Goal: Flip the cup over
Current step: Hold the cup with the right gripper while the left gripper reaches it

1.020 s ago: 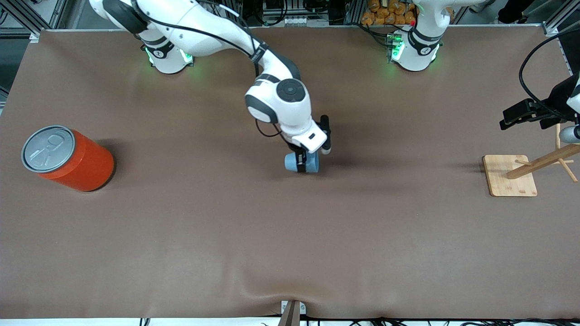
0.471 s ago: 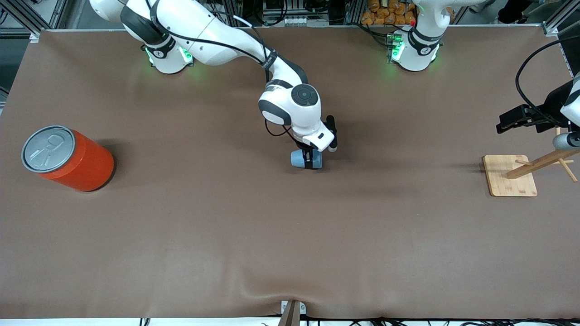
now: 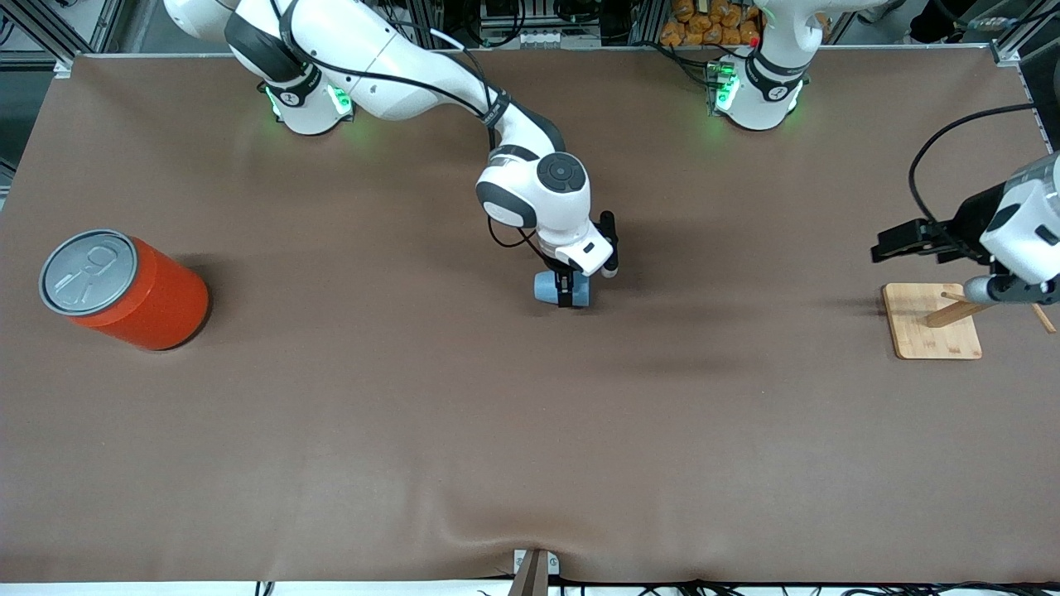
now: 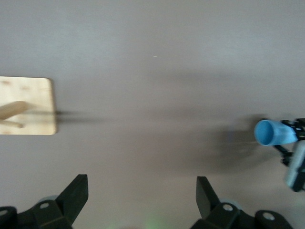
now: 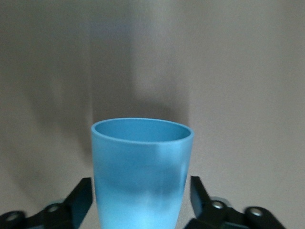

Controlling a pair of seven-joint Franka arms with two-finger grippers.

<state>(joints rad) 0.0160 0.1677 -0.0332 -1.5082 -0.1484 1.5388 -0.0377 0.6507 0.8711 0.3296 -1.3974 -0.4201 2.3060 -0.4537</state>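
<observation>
I see the cup [image 3: 552, 288] at mid-table between the right gripper [image 3: 566, 291] fingers [image 5: 80, 199], which stand apart from it; whether it is flipped I cannot tell. The left gripper [image 4: 142, 198] moves released near the wooden stand [image 3: 931, 319], toward mid-table.

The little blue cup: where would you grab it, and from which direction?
Across its smooth, handleless, tapered wall, one finger either side. The cup seems to lie sideways, mouth toward the left arm's end, so probably come from above, as the right gripper straddles it now.

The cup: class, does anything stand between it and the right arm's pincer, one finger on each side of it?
Nothing visible does. The cup sits directly between the right pincer fingers, which stand just off its sides, with only bare table around. The left pincer moves open near the wooden stand, toward mid-table.
</observation>
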